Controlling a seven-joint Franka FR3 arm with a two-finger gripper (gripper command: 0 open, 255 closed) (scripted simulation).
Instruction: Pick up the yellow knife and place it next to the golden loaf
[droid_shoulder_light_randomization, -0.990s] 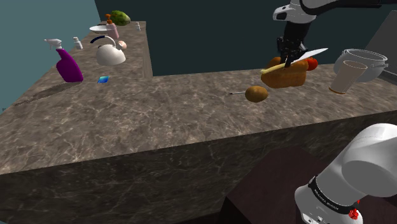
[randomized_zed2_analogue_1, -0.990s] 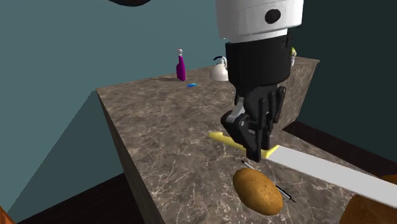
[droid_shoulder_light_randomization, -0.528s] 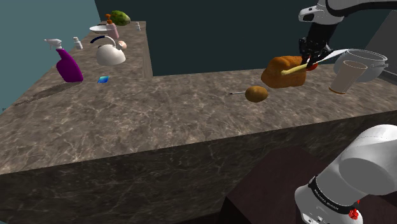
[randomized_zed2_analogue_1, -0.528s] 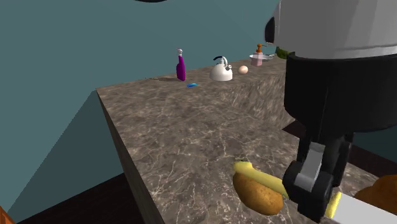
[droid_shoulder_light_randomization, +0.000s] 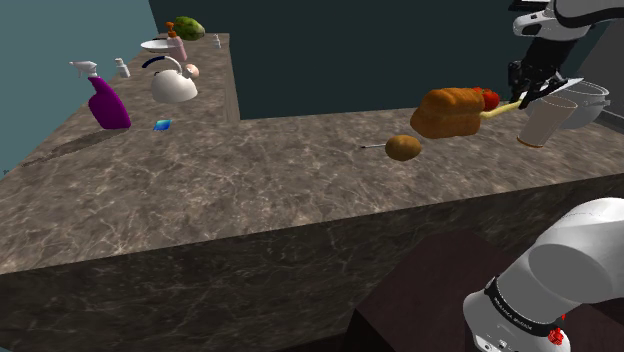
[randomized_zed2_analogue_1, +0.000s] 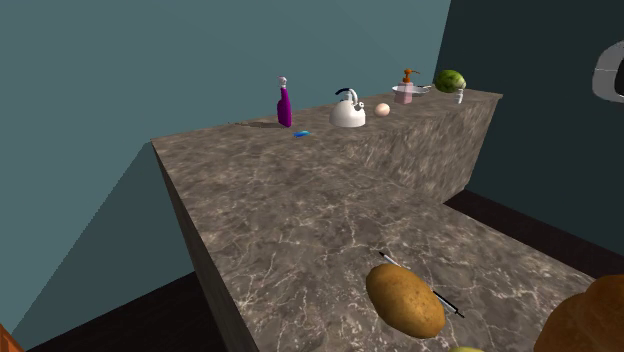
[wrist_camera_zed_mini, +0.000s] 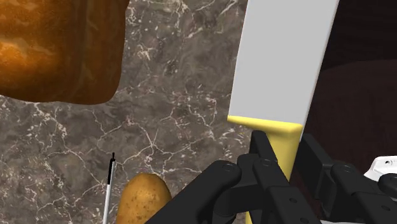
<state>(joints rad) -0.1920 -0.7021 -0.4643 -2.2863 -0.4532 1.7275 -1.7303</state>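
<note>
Marbled countertop (wrist_camera_zed_mini: 181, 114) lies under my gripper (wrist_camera_zed_mini: 283, 145), clamped on the yellow handle of the knife (wrist_camera_zed_mini: 286, 63), which hangs in the air close beside the golden-brown loaf (wrist_camera_zed_mini: 57, 44). I judge the pickup done; lowering it next to the loaf and releasing remain.

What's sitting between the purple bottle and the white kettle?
A small blue thing lies on the marble counter between them, slightly nearer the camera, as the second exterior view shows.
</note>
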